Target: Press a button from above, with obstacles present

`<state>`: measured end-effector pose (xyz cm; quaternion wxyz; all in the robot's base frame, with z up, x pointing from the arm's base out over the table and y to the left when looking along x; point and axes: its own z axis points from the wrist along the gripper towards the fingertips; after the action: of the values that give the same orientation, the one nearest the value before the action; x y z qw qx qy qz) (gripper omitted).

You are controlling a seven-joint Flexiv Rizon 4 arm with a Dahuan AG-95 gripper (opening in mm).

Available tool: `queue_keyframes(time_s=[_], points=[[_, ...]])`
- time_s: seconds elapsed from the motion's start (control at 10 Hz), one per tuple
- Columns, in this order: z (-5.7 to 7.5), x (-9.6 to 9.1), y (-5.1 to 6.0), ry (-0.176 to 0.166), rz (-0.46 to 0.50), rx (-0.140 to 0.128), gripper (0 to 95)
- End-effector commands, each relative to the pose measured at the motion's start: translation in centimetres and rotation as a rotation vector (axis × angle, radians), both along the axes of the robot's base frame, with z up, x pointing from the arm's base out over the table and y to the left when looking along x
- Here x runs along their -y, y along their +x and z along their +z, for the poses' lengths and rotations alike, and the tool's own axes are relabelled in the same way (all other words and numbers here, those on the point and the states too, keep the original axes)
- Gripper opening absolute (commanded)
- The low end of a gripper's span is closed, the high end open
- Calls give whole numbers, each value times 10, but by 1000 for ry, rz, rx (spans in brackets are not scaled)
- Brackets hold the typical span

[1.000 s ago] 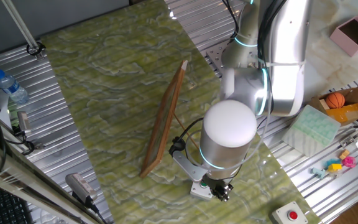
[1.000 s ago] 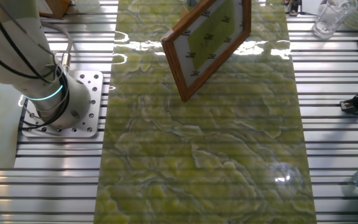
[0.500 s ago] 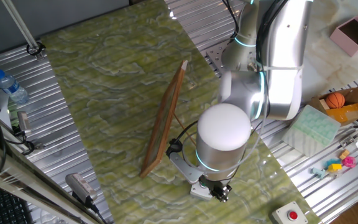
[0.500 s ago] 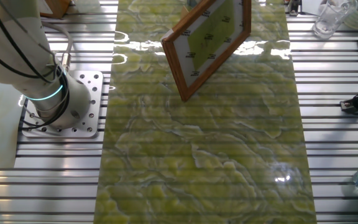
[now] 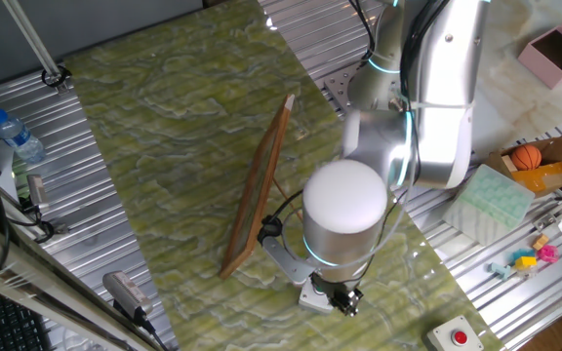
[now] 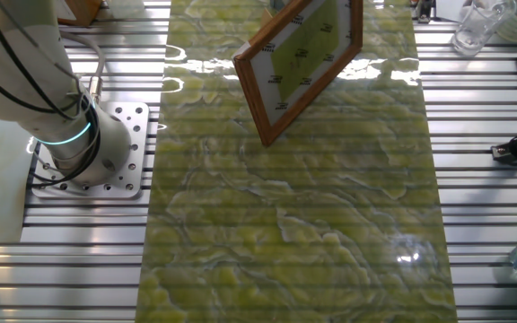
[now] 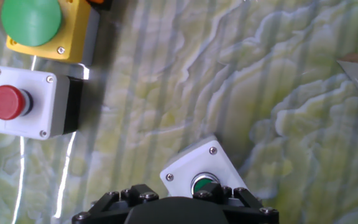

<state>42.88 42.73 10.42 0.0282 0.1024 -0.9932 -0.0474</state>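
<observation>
A green-patterned table mat (image 5: 164, 127) is shown with the gripper (image 5: 344, 300) held low at the 6 o'clock edge, directly over the button (image 7: 203, 185), presumably so it can be pressed from above. The button is set in a white box (image 7: 191, 171) on the mat. The wooden picture frame is propped on edge just beside, toward 10 o'clock, as an obstacle. The fingers are apart.

Looked like a robotics lab: slotted aluminium bench (image 5: 115, 224) under a green marbled mat (image 6: 294, 224), arm base (image 6: 97, 152) bolted beside the mat, toy bins (image 5: 530, 161) and a water bottle (image 5: 13, 135) near the mat's edges.
</observation>
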Motion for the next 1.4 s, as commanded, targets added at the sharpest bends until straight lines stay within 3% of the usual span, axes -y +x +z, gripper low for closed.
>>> queue_keyframes(time_s=[0.1, 0.3, 0.4, 0.8, 1.0, 1.4], points=[[-2, -3, 2, -4, 0, 2, 570], [-2, -3, 2, -16, 25, 34, 570], [-2, -3, 2, -15, 45, 37, 570], [-2, -3, 2, -12, 46, 30, 570], [-6, -14, -4, -21, 29, 29, 570], [-6, -18, -7, -37, 36, 27, 570]])
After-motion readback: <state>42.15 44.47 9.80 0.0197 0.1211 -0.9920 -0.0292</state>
